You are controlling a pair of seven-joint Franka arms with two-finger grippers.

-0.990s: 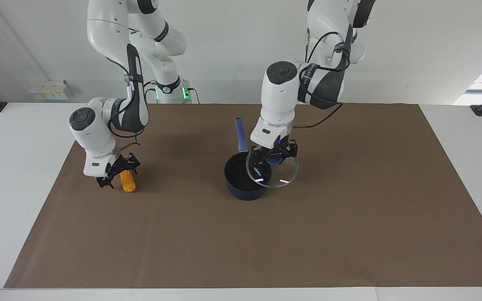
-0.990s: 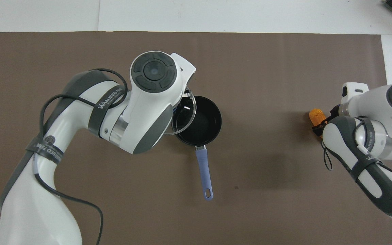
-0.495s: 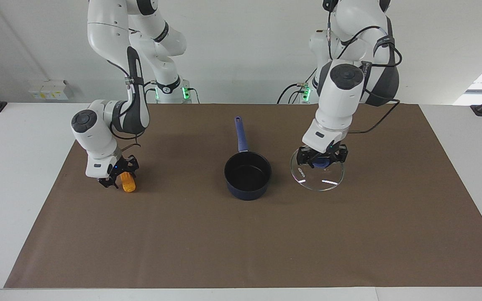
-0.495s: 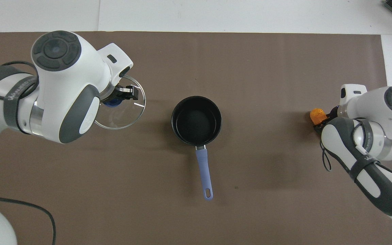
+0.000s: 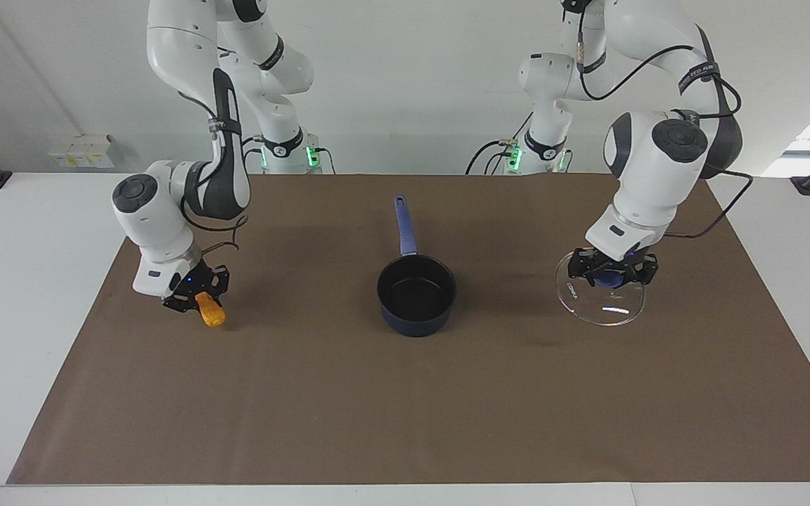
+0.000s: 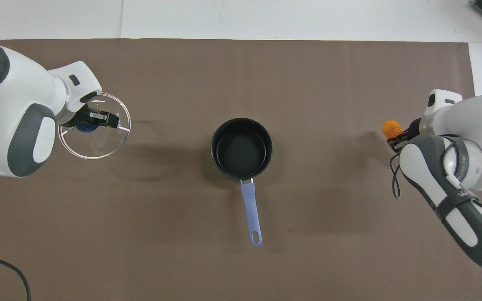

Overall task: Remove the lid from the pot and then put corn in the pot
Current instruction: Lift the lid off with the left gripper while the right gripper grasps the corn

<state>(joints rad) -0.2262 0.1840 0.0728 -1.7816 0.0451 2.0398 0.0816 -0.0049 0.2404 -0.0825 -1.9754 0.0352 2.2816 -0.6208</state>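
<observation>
The navy pot (image 5: pixel 416 295) stands uncovered at the middle of the mat, its inside black, its blue handle (image 5: pixel 403 225) pointing toward the robots; it also shows in the overhead view (image 6: pixel 241 148). My left gripper (image 5: pixel 612 275) is shut on the blue knob of the glass lid (image 5: pixel 602 302) and holds it low over the mat toward the left arm's end (image 6: pixel 94 136). My right gripper (image 5: pixel 197 295) is shut on the orange-yellow corn (image 5: pixel 211 313), tilted, just above the mat at the right arm's end; the corn's tip shows in the overhead view (image 6: pixel 391 128).
A brown mat (image 5: pixel 405 393) covers most of the white table. Bare white table (image 5: pixel 25 281) lies outside the mat at both ends. A small white box (image 5: pixel 81 151) stands at the table's edge near the robots.
My left gripper has carried the lid from over the pot out toward the left arm's end and lower. My right gripper has closed on the corn and tilted it up.
</observation>
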